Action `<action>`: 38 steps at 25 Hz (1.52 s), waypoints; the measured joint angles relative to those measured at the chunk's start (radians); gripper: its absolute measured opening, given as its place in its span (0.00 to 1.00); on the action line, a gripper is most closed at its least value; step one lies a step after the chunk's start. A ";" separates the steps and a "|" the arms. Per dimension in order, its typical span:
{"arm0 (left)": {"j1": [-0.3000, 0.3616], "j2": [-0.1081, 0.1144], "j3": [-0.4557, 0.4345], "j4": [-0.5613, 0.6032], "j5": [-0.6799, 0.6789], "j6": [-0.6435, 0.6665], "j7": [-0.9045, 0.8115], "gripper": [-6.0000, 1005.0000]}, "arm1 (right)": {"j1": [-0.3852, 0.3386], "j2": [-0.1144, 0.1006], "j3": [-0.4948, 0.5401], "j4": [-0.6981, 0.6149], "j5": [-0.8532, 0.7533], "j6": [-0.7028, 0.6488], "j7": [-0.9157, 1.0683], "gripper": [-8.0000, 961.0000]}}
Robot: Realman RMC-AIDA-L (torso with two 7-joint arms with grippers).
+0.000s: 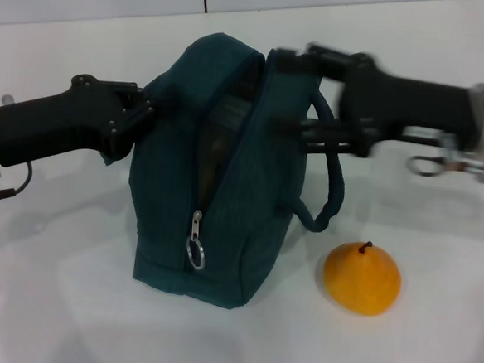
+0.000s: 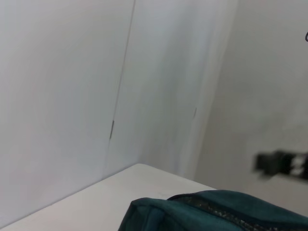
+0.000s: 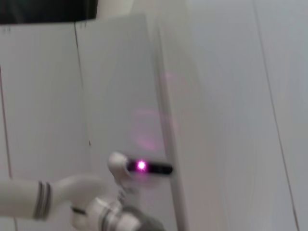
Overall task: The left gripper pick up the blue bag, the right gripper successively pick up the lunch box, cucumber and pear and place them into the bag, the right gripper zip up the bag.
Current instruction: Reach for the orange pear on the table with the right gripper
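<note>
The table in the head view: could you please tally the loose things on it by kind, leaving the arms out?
Bag: 1, dark teal, upright, zip partly open
Pear: 1, orange-yellow, on the table beside the bag
Lunch box: 1, partly in view inside the bag
Cucumber: 0 in view
Total: 3

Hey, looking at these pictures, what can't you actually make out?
- Inside of the blue bag: head view, its own sides hide part of the contents; lunch box partly seen, no cucumber seen.
- Right tool: head view, motion blur, grip unclear.
- Left tool: its tips are hidden against the bag's side.
- Only the pear on the table is plain.
</note>
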 joint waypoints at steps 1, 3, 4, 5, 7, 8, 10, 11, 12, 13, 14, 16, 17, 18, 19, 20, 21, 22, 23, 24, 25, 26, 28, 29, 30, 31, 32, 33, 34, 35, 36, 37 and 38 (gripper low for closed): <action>0.000 0.000 0.000 -0.001 0.000 -0.003 0.000 0.05 | -0.013 -0.006 0.021 -0.003 -0.001 -0.044 -0.003 0.89; 0.001 -0.001 -0.001 -0.002 -0.001 -0.007 0.000 0.05 | -0.045 -0.039 0.053 -0.008 -0.006 -0.181 -0.008 0.90; 0.001 -0.001 -0.001 -0.003 -0.002 -0.010 0.000 0.05 | -0.059 -0.057 0.057 -0.007 -0.008 -0.236 -0.009 0.90; 0.001 -0.002 -0.001 -0.003 -0.003 -0.013 0.000 0.05 | -0.069 -0.068 0.059 -0.004 -0.009 -0.268 -0.010 0.90; 0.001 -0.003 0.000 -0.006 -0.005 -0.022 0.001 0.05 | -0.103 -0.083 0.065 0.011 -0.010 -0.307 -0.021 0.90; 0.001 -0.004 0.001 -0.011 -0.005 -0.025 0.004 0.05 | -0.123 -0.080 0.074 0.028 -0.009 -0.302 -0.041 0.90; -0.002 -0.003 0.000 -0.027 -0.006 -0.030 0.013 0.05 | -0.161 -0.050 0.094 0.083 -0.009 -0.259 -0.127 0.88; -0.004 -0.003 0.000 -0.035 -0.009 -0.030 0.019 0.05 | -0.178 -0.032 0.097 0.110 -0.013 -0.240 -0.184 0.87; -0.005 -0.003 -0.001 -0.040 -0.011 -0.030 0.024 0.05 | -0.193 -0.019 0.098 0.133 -0.018 -0.225 -0.240 0.87; -0.006 -0.003 -0.001 -0.042 -0.013 -0.030 0.029 0.05 | -0.208 -0.009 0.097 0.172 -0.021 -0.210 -0.310 0.86; -0.007 -0.003 -0.001 -0.043 -0.013 -0.030 0.033 0.05 | -0.217 -0.005 0.096 0.217 -0.018 -0.199 -0.366 0.85; -0.007 -0.003 0.000 -0.044 -0.014 -0.030 0.036 0.05 | -0.215 -0.004 0.107 0.342 0.010 -0.187 -0.462 0.83; -0.007 -0.003 0.001 -0.044 -0.014 -0.030 0.036 0.05 | -0.212 -0.004 0.113 0.407 0.026 -0.186 -0.507 0.83; -0.008 -0.003 0.001 -0.044 -0.014 -0.030 0.037 0.05 | -0.206 -0.003 0.118 0.478 0.044 -0.189 -0.579 0.82; -0.008 -0.004 0.000 -0.044 -0.015 -0.030 0.040 0.05 | -0.204 -0.002 0.118 0.522 0.050 -0.196 -0.636 0.82; -0.008 -0.004 0.000 -0.044 -0.019 -0.032 0.046 0.05 | -0.203 0.000 0.116 0.559 0.051 -0.203 -0.683 0.82; -0.008 -0.005 0.000 -0.045 -0.023 -0.035 0.052 0.05 | -0.203 0.000 0.116 0.571 0.051 -0.207 -0.701 0.81; -0.006 -0.005 0.002 -0.045 -0.032 -0.038 0.063 0.05 | -0.207 0.001 0.115 0.586 0.048 -0.208 -0.718 0.81; -0.003 -0.005 0.003 -0.046 -0.040 -0.040 0.070 0.05 | -0.211 0.000 0.114 0.595 0.044 -0.204 -0.722 0.81; -0.002 -0.005 0.003 -0.048 -0.043 -0.041 0.073 0.05 | -0.213 -0.001 0.113 0.600 0.043 -0.193 -0.723 0.81; -0.002 -0.004 0.003 -0.053 -0.046 -0.042 0.076 0.05 | -0.216 -0.001 0.111 0.606 0.042 -0.177 -0.723 0.81; -0.004 -0.003 0.002 -0.059 -0.046 -0.043 0.076 0.05 | -0.219 -0.001 0.107 0.612 0.042 -0.158 -0.725 0.81; -0.009 -0.001 0.001 -0.067 -0.046 -0.043 0.076 0.05 | -0.225 -0.001 0.102 0.614 0.042 -0.128 -0.733 0.78; -0.011 -0.001 0.001 -0.068 -0.047 -0.043 0.076 0.05 | -0.227 -0.001 0.101 0.615 0.042 -0.121 -0.738 0.77; -0.012 -0.001 0.001 -0.068 -0.046 -0.044 0.076 0.05 | -0.229 -0.001 0.101 0.616 0.041 -0.112 -0.743 0.76; -0.013 -0.002 0.001 -0.068 -0.047 -0.044 0.076 0.05 | -0.229 0.000 0.101 0.616 0.041 -0.108 -0.747 0.75; -0.016 -0.002 0.001 -0.068 -0.047 -0.044 0.077 0.05 | -0.230 0.000 0.101 0.617 0.041 -0.101 -0.750 0.73; -0.019 -0.002 0.001 -0.069 -0.047 -0.044 0.077 0.05 | -0.230 0.000 0.100 0.620 0.041 -0.091 -0.753 0.73; -0.021 -0.002 0.001 -0.069 -0.046 -0.045 0.077 0.05 | -0.230 0.000 0.099 0.621 0.041 -0.088 -0.753 0.73; -0.023 -0.002 0.001 -0.069 -0.047 -0.045 0.077 0.05 | -0.230 0.000 0.098 0.627 0.041 -0.079 -0.754 0.72; -0.023 -0.003 0.001 -0.070 -0.046 -0.045 0.077 0.05 | -0.230 0.000 0.097 0.633 0.041 -0.071 -0.755 0.72; -0.023 -0.003 0.001 -0.070 -0.046 -0.045 0.077 0.05 | -0.230 0.000 0.096 0.638 0.041 -0.062 -0.756 0.72; -0.024 -0.003 0.001 -0.070 -0.046 -0.046 0.077 0.05 | -0.229 0.000 0.096 0.642 0.041 -0.053 -0.756 0.71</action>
